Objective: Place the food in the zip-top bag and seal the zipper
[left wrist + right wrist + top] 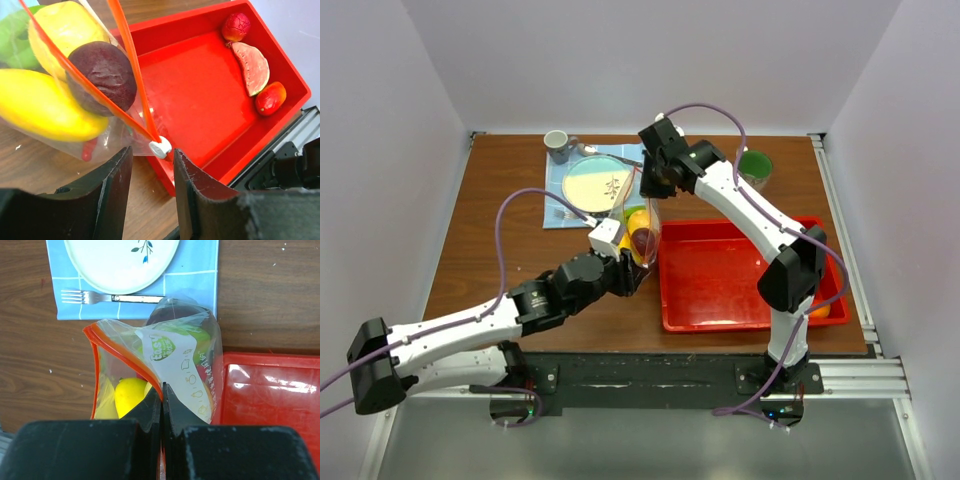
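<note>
R gripper (pixel 161 390): you have it clenched on the zipper (pixel 120 354), holding the zip-top bag (pixel 190 370) up just beside the red tray (pixel 270 390). L gripper (pixel 152 152): released, jaws apart, white slider (pixel 160 148) at the gap. Food (pixel 102 75): mostly in bag, three pcs in tray.

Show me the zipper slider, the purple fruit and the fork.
zipper slider (pixel 160 148), left wrist view, middle of the white tab.
purple fruit (pixel 102 76), left wrist view, its rounded front.
fork (pixel 114 298), right wrist view, where the handle begins.
</note>
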